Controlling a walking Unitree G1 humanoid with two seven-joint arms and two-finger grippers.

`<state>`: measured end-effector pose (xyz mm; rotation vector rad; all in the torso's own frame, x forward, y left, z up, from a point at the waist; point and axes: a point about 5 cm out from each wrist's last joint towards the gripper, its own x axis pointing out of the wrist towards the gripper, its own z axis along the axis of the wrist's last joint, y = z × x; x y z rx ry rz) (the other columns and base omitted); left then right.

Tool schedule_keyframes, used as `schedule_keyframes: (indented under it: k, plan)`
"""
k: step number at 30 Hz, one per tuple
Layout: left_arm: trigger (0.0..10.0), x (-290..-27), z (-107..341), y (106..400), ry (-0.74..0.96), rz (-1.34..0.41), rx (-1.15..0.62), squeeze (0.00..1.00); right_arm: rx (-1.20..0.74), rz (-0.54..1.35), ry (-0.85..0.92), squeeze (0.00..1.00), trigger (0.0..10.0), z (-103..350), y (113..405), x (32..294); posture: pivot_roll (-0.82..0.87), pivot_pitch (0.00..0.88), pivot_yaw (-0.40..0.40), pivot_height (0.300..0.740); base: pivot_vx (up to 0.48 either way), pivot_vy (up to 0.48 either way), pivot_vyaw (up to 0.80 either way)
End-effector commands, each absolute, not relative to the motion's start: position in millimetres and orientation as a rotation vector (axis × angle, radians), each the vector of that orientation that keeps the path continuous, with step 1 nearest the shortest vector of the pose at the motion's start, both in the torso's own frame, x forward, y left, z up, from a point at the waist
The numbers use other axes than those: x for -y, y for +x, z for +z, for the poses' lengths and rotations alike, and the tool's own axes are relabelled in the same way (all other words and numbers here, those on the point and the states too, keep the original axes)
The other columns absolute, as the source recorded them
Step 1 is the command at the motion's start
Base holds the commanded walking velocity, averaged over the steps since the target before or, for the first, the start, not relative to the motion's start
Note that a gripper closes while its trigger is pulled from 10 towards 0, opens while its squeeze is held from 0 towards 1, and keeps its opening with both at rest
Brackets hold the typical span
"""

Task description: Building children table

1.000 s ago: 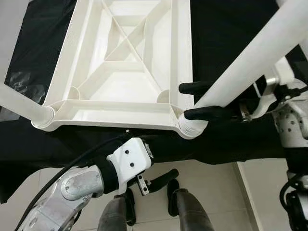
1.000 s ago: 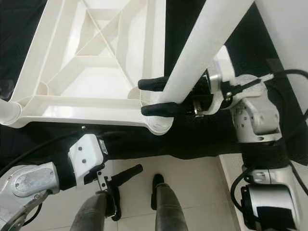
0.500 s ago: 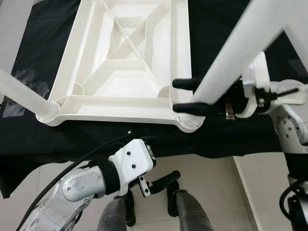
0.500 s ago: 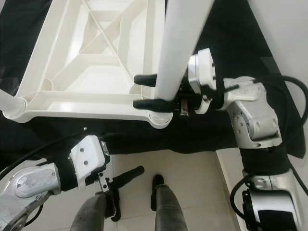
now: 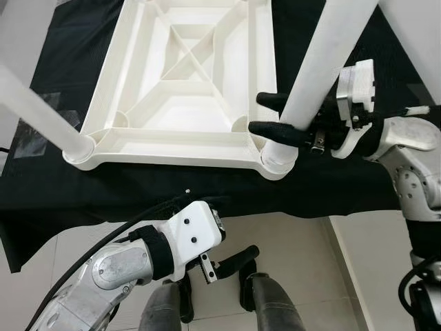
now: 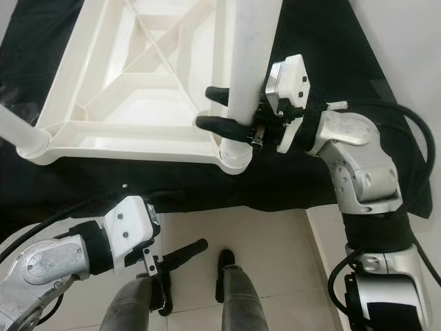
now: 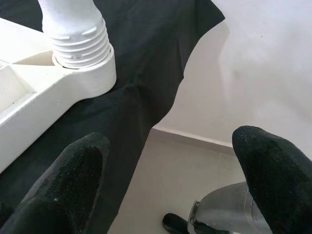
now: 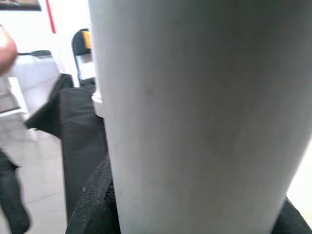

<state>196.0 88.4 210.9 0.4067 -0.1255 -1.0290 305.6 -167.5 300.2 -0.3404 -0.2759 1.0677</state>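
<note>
The white plastic table top (image 5: 172, 148) lies upside down on a black cloth, its ribbed underside facing up. My right gripper (image 5: 265, 114) is shut on a white table leg (image 5: 310, 76) just above the near right corner socket (image 5: 279, 158), where the leg's base sits; the leg stands steeply and leans a little to the right. Up close in the right wrist view, this leg (image 8: 195, 117) sits between the black fingers. Another white leg (image 5: 34, 107) stands in the near left corner socket. My left gripper (image 7: 170, 165) hangs open below the table's front edge, holding nothing.
The black cloth (image 5: 331, 186) covers the work surface and hangs over its front edge. Pale tiled floor (image 5: 289, 234) lies below, with my own legs (image 5: 272, 303) near the left gripper. A light wall (image 6: 406, 55) runs along the right.
The right gripper has swung the leg from a strong lean to the right to nearly upright, still gripping it near the socket. The table has shifted slightly. The left arm has barely moved.
</note>
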Motion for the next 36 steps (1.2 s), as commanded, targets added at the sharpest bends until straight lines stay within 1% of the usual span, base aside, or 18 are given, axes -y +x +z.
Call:
schedule_keyframes:
  k: [1, 3, 7, 8, 9, 10, 11, 12, 15, 17, 24, 29, 30, 34, 36]
  plan:
    - [10.0, -87, 206, 192, 0.403, -1.052, 0.112, 0.00, 0.029, 0.897, -0.308, 0.00, 10.0, 255, 319, 184, 0.04, 0.436, -0.001, 0.740, 0.000, 0.000, 0.00]
    - [10.0, -87, 206, 193, 0.403, -1.052, 0.112, 0.00, 0.025, 0.866, -0.305, 0.00, 10.0, 254, 319, 185, 0.04, 0.436, -0.001, 0.740, 0.000, 0.000, 0.00]
    - [10.0, -86, 206, 193, 0.404, -1.056, 0.115, 0.00, -0.002, 0.623, -0.260, 0.00, 10.0, 244, 323, 186, 0.03, 0.427, -0.006, 0.740, 0.000, 0.000, 0.00]
    - [10.0, -86, 206, 193, 0.404, -1.056, 0.115, 0.00, -0.002, 0.623, -0.260, 0.00, 10.0, 244, 323, 186, 0.03, 0.427, -0.006, 0.740, 0.000, 0.000, 0.00]
    - [10.0, -86, 205, 193, 0.404, -1.057, 0.116, 0.00, -0.006, 0.581, -0.244, 0.00, 10.0, 242, 323, 185, 0.03, 0.427, -0.006, 0.740, 0.000, 0.000, 0.00]
    - [10.0, -86, 205, 193, 0.404, -1.057, 0.116, 0.00, -0.021, 0.501, -0.227, 0.00, 10.0, 234, 321, 185, 0.03, 0.425, -0.009, 0.740, 0.000, 0.000, 0.00]
    - [10.0, -86, 205, 193, 0.404, -1.057, 0.116, 0.00, -0.021, 0.501, -0.227, 0.00, 10.0, 234, 321, 185, 0.03, 0.425, -0.009, 0.740, 0.000, 0.000, 0.00]
    - [10.0, -86, 205, 193, 0.404, -1.056, 0.118, 0.00, -0.031, 0.393, -0.186, 0.00, 10.0, 224, 317, 183, 0.03, 0.425, -0.008, 0.740, 0.000, 0.000, 0.00]
    - [10.0, -86, 205, 194, 0.405, -1.056, 0.118, 0.00, -0.030, 0.354, -0.163, 0.00, 10.0, 220, 316, 182, 0.03, 0.425, -0.008, 0.740, 0.000, 0.000, 0.00]
    - [10.0, -85, 205, 194, 0.405, -1.058, 0.120, 0.00, -0.008, 0.283, -0.125, 0.00, 10.0, 217, 314, 179, 0.03, 0.422, -0.006, 0.740, 0.000, 0.000, 0.00]
    - [10.0, -86, 205, 196, 0.410, -1.057, 0.125, 0.00, -0.001, 0.198, -0.096, 0.00, 10.0, 216, 314, 172, 0.02, 0.418, -0.005, 0.740, 0.000, 0.000, 0.00]
    - [10.0, -85, 205, 197, 0.414, -1.056, 0.131, 0.00, 0.003, 0.073, -0.028, 0.00, 10.0, 217, 315, 168, 0.03, 0.415, -0.007, 0.740, 0.000, 0.000, 0.00]
    - [10.0, -85, 205, 197, 0.416, -1.054, 0.132, 0.00, 0.007, 0.031, -0.001, 0.00, 10.0, 217, 315, 163, 0.03, 0.414, -0.006, 0.740, 0.000, 0.000, 0.00]
    - [10.0, -85, 206, 198, 0.419, -1.051, 0.135, 0.00, 0.003, 0.005, 0.037, 0.00, 10.0, 215, 315, 156, 0.03, 0.410, -0.005, 0.740, 0.000, 0.000, 0.00]
    - [10.0, -85, 206, 200, 0.421, -1.049, 0.138, 0.00, -0.002, 0.004, 0.060, 0.00, 10.0, 212, 314, 144, 0.03, 0.408, -0.002, 0.740, 0.000, 0.000, 0.00]
